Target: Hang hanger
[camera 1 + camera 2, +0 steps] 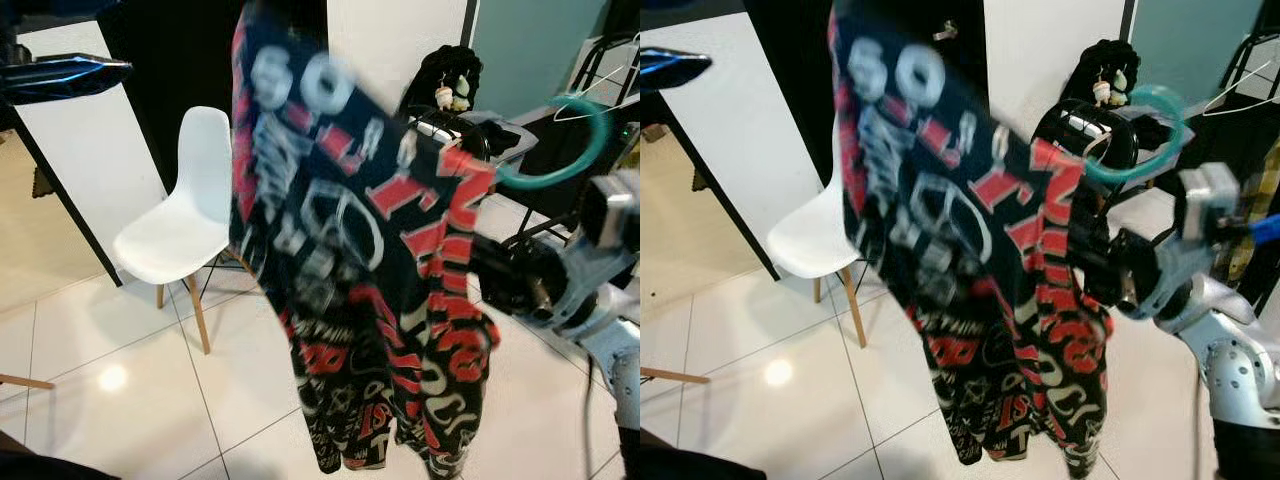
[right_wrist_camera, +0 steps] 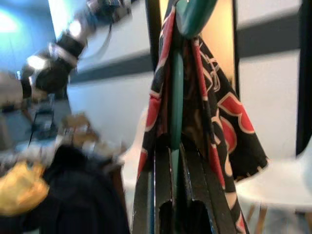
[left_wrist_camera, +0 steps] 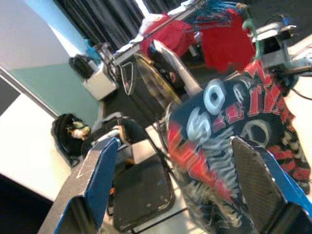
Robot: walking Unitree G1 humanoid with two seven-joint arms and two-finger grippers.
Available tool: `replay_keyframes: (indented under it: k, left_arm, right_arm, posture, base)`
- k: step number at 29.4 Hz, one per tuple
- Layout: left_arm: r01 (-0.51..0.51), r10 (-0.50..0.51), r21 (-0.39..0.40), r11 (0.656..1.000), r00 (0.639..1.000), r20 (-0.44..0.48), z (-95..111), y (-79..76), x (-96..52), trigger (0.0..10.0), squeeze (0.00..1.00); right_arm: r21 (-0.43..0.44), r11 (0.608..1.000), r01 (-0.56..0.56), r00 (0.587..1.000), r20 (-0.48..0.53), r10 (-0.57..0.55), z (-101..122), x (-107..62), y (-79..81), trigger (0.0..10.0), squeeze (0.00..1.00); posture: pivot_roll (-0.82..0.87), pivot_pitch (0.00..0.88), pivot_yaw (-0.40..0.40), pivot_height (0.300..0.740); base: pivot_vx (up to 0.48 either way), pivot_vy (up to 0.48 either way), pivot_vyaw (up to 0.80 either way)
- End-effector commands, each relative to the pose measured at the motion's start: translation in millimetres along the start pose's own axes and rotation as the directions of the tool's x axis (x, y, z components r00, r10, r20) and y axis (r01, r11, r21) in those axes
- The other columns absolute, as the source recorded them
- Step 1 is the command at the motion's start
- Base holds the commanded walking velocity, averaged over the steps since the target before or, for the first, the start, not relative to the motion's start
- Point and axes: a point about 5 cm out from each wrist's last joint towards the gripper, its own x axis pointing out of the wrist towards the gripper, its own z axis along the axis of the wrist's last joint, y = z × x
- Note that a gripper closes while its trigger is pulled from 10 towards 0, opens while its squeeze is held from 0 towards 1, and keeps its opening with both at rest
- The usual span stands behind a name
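R fingers point(image 2: 195, 190) pinch the teal hanger point(image 2: 176, 141) between them, 2 black fingers tight on its stem; the right gripper point(image 1: 490, 275) sits at the R edge of the shirt, mid-air, above the floor. Hanger's round teal hook point(image 1: 560, 140) curves up over the gripper, free of any rail. 1 shirt point(image 1: 360, 260) hangs on the hanger: black w/ red and white print, draped wide, top corner high at L, hem low near the tiles; blurred. L fingers point(image 3: 100, 180) spread wide apart, 2 of them w/ blue outer faces, nothing between; the left gripper point(image 3: 170, 185) points at the shirt, not touching as far as can be told. L arm point(image 1: 60, 75) shows as a dark blurred shape at upper L in the head view. Behind the shirt: 1 white chair point(image 1: 185, 215) w/ wood legs on the white tile floor point(image 1: 120, 390), 1 black chair point(image 1: 1095, 130) w/ a dark bag point(image 1: 1110, 70) behind it. L wrist view also shows a rack point(image 3: 214, 12) of blue hangers w/ red clothes.
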Motion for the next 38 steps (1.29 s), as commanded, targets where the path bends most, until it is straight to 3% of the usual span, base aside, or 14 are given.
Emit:
replay_keyframes:
  k: [1, 3, 5, 6, 10, 11, 12, 14, 16, 19, 29, 30, 36, 38]
  left_arm:
    - [0.058, -0.058, -0.001, 0.998, 0.998, -0.010, -3, -5.9, 10.6, 10.0, 1.00]
    - [0.126, -0.126, 0.005, 0.992, 0.992, -0.013, -8, -12.6, 27.9, 10.0, 1.00]
    - [0.162, -0.162, -0.004, 0.987, 0.987, -0.024, -13, -16.0, 35.8, 10.0, 1.00]
    - [0.206, -0.206, -0.013, 0.979, 0.976, -0.067, -23, -21.0, 45.1, 10.0, 1.00]
    - [0.241, -0.241, -0.016, 0.970, 0.964, -0.115, -33, -26.0, 52.6, 10.0, 1.00]
    - [0.293, -0.293, -0.032, 0.956, 0.936, -0.193, -50, -34.4, 60.7, 10.0, 0.36]
    - [0.338, -0.339, -0.049, 0.940, 0.903, -0.265, -67, -43.6, 67.8, 10.0, 0.00]
    - [0.338, -0.339, -0.049, 0.940, 0.903, -0.265, -67, -43.6, 67.8, 10.0, 0.00]
    - [0.403, -0.413, -0.102, 0.910, 0.853, -0.319, -91, -62.3, 78.7, 10.0, 0.00]
    - [0.425, -0.449, -0.144, 0.894, 0.835, -0.318, -103, -73.8, 85.4, 10.0, 0.00]
    - [0.424, -0.463, -0.186, 0.886, 0.812, -0.355, -120, -85.6, 93.6, 9.8, 0.00]
    - [0.428, -0.473, -0.202, 0.881, 0.805, -0.358, -122, -87.8, 92.9, 0.0, 0.00]
    - [0.431, -0.482, -0.215, 0.876, 0.788, -0.384, -127, -91.4, 90.3, 0.0, 0.00]
    - [0.447, -0.502, -0.228, 0.865, 0.765, -0.405, -130, -96.3, 87.4, 0.0, 0.00]
  right_arm:
    - [-0.003, 0.999, -0.033, 0.998, -0.048, 0.033, -3, 1.7, 1.4, 10.0, 0.00]
    - [-0.005, 1.000, -0.025, 0.991, -0.134, 0.024, -10, 0.4, -2.1, 10.0, 0.00]
    - [-0.004, 1.000, -0.025, 0.987, -0.160, 0.024, -13, 0.3, -3.5, 10.0, 0.00]
    - [0.000, 1.000, -0.029, 0.983, -0.182, 0.028, -16, 0.9, -4.5, 10.0, 0.00]
    - [0.003, 0.999, -0.033, 0.980, -0.198, 0.033, -19, 1.6, -4.7, 10.0, 0.00]
    - [0.007, 0.999, -0.041, 0.976, -0.215, 0.042, -22, 3.2, -4.5, 10.0, 0.00]
    - [0.014, 0.999, -0.050, 0.973, -0.226, 0.052, -25, 5.3, -3.4, 10.0, 0.00]
    - [0.014, 0.999, -0.050, 0.973, -0.226, 0.052, -25, 5.3, -3.4, 10.0, 0.00]
    - [0.024, 0.997, -0.067, 0.966, -0.249, 0.071, -30, 7.8, -1.0, 10.0, 0.00]
    - [0.028, 0.997, -0.075, 0.960, -0.267, 0.080, -32, 8.3, 0.3, 10.0, 0.00]
    - [0.026, 0.994, -0.102, 0.950, -0.294, 0.105, -32, 10.2, 1.3, 10.0, 0.00]
    - [0.024, 0.994, -0.105, 0.949, -0.295, 0.108, -32, 10.6, 1.3, 10.0, 0.00]
    - [0.021, 0.994, -0.109, 0.949, -0.297, 0.111, -32, 11.4, 1.2, 10.0, 0.00]
    - [0.017, 0.993, -0.115, 0.948, -0.295, 0.115, -30, 12.4, 0.8, 10.0, 0.00]
  posture:
    - [0.02, 0.000, 0.063, 0.740]
    - [0.01, 0.000, 0.061, 0.740]
    - [0.02, 0.000, 0.061, 0.740]
    - [0.02, 0.000, 0.063, 0.740]
    - [0.02, 0.000, 0.063, 0.740]
    - [0.02, 0.000, 0.064, 0.740]
    - [0.02, 0.000, 0.064, 0.740]
    - [0.02, 0.000, 0.064, 0.740]
    - [0.01, 0.000, 0.064, 0.740]
    - [0.01, 0.000, 0.066, 0.740]
    - [0.01, 0.000, 0.064, 0.740]
    - [0.01, 0.000, 0.064, 0.740]
    - [0.01, 0.000, 0.064, 0.740]
    - [0.01, 0.000, 0.062, 0.740]
  base:
    - [0.000, 0.000, 0.00]
    - [0.000, 0.000, 0.00]
    - [0.000, 0.000, 0.00]
    - [0.000, 0.000, 0.00]
    - [0.000, 0.000, 0.00]
    - [0.000, 0.000, 0.00]
    - [0.000, 0.000, 0.00]
    - [0.000, 0.000, 0.00]
    - [0.000, 0.000, 0.00]
    - [0.000, 0.000, 0.00]
    - [0.000, 0.000, 0.00]
    - [0.000, 0.000, 0.00]
    - [0.000, 0.000, 0.00]
    - [0.000, 0.000, 0.00]
